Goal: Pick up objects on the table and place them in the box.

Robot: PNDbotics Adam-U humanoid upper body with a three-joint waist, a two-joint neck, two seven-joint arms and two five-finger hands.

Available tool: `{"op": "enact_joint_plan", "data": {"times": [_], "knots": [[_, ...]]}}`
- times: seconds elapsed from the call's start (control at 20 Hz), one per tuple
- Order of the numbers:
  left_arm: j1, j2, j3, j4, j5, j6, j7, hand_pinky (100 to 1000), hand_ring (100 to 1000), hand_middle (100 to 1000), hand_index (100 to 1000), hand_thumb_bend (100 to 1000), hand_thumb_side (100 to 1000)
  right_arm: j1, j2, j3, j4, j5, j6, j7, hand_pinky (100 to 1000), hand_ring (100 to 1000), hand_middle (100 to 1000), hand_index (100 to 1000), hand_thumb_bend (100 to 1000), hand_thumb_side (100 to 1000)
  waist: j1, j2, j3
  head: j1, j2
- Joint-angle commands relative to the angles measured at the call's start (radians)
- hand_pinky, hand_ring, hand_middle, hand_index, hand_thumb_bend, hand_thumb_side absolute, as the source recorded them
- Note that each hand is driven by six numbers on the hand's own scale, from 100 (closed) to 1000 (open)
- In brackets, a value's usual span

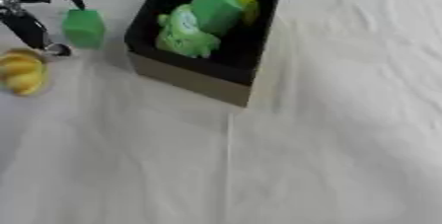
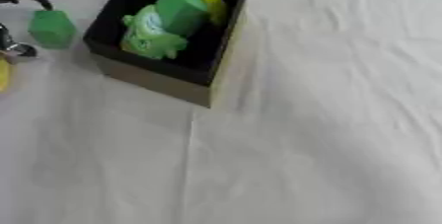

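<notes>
My left hand (image 1: 30,8) was at the upper left, its fingers spread on either side of a small green block (image 1: 84,28) but, as far as I could tell, not yet closed on it. The block sat just left of the black box (image 1: 194,77), which held a green toy (image 1: 183,34), a green wedge (image 1: 216,6) and something yellow. I judged it best to close squarely across the block's flat sides, then lift above the box wall before moving over. A yellow toy (image 1: 21,72) lay near my fingers; I needed to avoid nudging it. My right hand was out of sight.

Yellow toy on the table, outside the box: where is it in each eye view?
Left eye view: yellow toy at the left edge, below the left hand.
Right eye view: only a sliver at the left edge.
Shared landmark: the green block beside the box.
</notes>
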Motion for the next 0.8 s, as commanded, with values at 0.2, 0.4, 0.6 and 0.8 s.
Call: {"op": "enact_joint_plan", "data": {"times": [0.2, 0.4, 0.6, 0.8], "knots": [[-0.021, 0.016, 0.010, -0.001, -0.002, 0.003, 0.006, 792, 852, 763, 769, 482, 100, -0.018, -0.020, -0.009, 0.000, -0.002, -0.002, -0.001, 912, 906, 768, 828, 135, 432, 0.016, -0.005, -0.005, 0.003, -0.015], [-0.021, 0.015, 0.011, -0.005, -0.010, 0.010, 0.027, 756, 772, 678, 698, 423, 100, -0.017, -0.020, -0.009, 0.002, -0.002, -0.002, -0.001, 912, 906, 768, 828, 134, 437, 0.015, -0.004, -0.006, 0.002, -0.014], [-0.021, 0.013, 0.010, -0.008, -0.038, 0.016, 0.072, 720, 690, 558, 592, 360, 100, -0.017, -0.018, -0.008, 0.004, -0.003, -0.002, -0.001, 912, 906, 768, 828, 134, 442, 0.015, -0.005, -0.008, 0.003, -0.015], [-0.025, 0.014, 0.014, -0.021, -0.041, 0.022, 0.128, 708, 667, 531, 567, 335, 100, -0.012, -0.019, -0.011, 0.008, -0.003, -0.001, -0.003, 912, 906, 768, 828, 133, 447, 0.014, -0.012, -0.006, -0.001, -0.009]]}}
